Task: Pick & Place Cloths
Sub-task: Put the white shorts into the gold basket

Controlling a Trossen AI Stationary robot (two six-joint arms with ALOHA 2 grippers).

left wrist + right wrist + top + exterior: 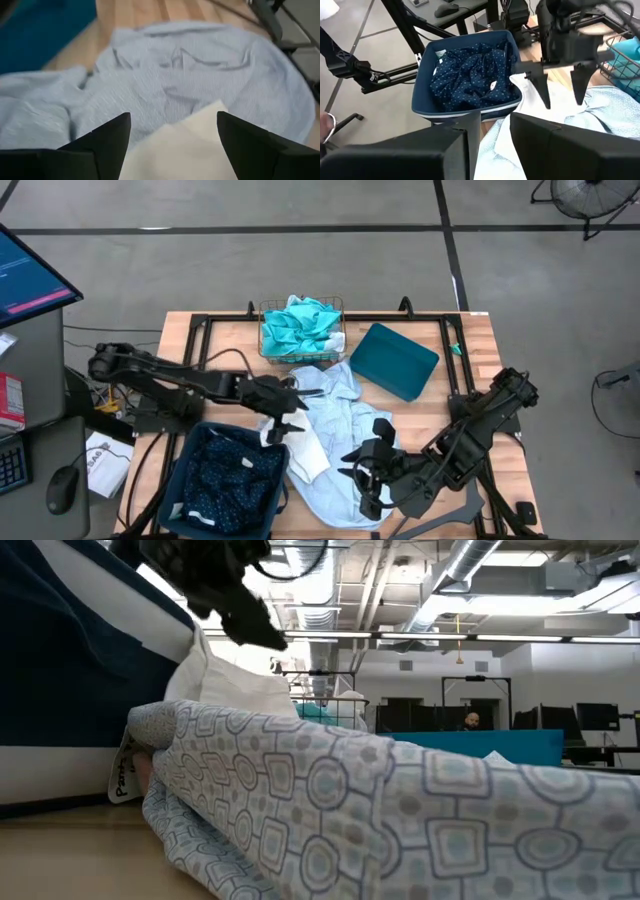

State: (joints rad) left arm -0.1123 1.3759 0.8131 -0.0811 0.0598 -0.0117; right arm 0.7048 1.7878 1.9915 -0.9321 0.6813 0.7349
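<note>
A pale blue patterned shirt point(345, 415) lies spread in the middle of the table, with a white cloth point(305, 452) on its near left part, beside the blue bin point(190, 442). A navy white-dotted cloth point(470, 70) fills that bin. A turquoise cloth point(300, 325) sits in the wire basket point(262, 310). My left gripper point(175, 135) hangs open over the white cloth point(185, 150), its fingers pointing down on either side point(562, 97). My right gripper point(352, 467) hovers open over the shirt's near right part, nothing between its fingers point(495, 135).
A teal plastic bin point(395, 360) lies tilted at the far right of the shirt. A black frame runs around the table's edges point(200, 320). A desk with a monitor, keyboard and mouse stands left of the table. Bare wood shows at the far left corner point(225, 345).
</note>
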